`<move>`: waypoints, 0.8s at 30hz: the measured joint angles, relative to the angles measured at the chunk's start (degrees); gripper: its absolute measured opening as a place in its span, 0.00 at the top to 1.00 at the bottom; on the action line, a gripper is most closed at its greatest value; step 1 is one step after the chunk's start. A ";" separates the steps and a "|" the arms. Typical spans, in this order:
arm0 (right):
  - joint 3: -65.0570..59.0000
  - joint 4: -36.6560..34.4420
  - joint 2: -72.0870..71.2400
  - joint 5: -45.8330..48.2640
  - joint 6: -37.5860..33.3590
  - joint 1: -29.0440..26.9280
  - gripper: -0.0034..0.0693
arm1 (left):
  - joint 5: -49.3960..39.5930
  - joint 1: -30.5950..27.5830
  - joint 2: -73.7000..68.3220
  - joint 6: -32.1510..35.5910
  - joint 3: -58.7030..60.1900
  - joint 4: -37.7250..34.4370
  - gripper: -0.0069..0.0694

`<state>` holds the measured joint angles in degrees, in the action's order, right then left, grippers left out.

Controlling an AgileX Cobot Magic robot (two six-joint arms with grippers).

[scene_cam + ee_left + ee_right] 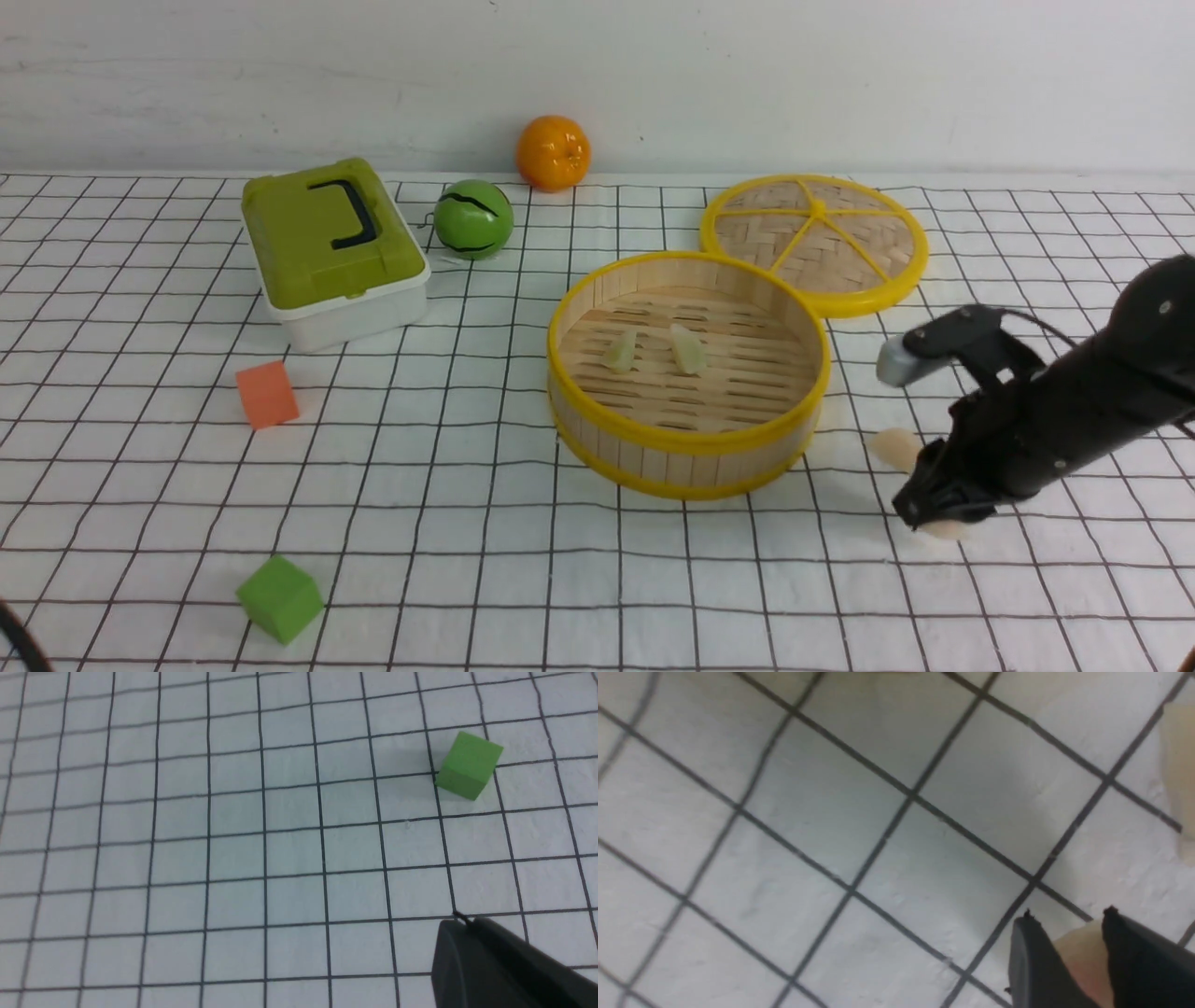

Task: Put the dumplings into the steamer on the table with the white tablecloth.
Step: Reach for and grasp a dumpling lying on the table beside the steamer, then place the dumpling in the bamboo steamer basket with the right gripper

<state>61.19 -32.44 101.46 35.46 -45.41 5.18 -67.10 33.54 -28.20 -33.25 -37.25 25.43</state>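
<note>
2 green dumplings [620, 352] lie in the steamer [686, 443], 2 pinkish dumplings [896, 450] on the tablecloth [448, 523].

I see white tablecloth [831, 812] close up, black grid running diagonally, faint wrinkles. My right gripper [1068, 920] sits low over cloth, dark jaws either side of pale dumpling [1080, 961], both touching it. Nearby but apart, second dumpling [1181, 765], blurred, cut off by frame edge.

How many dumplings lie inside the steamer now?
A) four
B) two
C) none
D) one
B: two green dumplings lie on the floor of the steamer; the pale dumplings are outside it, on the cloth.
</note>
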 joint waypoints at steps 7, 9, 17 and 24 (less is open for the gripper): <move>13.30 -15.24 -2.48 -1.79 2.03 3.50 0.71 | 18.15 0.00 10.21 -12.90 11.38 -0.22 0.93; 15.47 -18.28 -0.45 -3.53 0.66 5.22 0.71 | 21.25 0.00 10.83 -13.14 12.86 0.00 0.93; 24.11 -22.43 16.34 -12.14 -3.28 9.85 0.71 | 25.55 0.00 10.87 -13.31 15.57 1.24 0.93; 24.59 -23.00 19.26 -15.68 -1.80 9.72 0.63 | 25.86 0.00 10.87 -13.31 15.63 1.51 0.93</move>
<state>85.78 -55.44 120.73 19.78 -47.21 14.90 -41.24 33.54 -17.34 -46.56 -21.62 26.94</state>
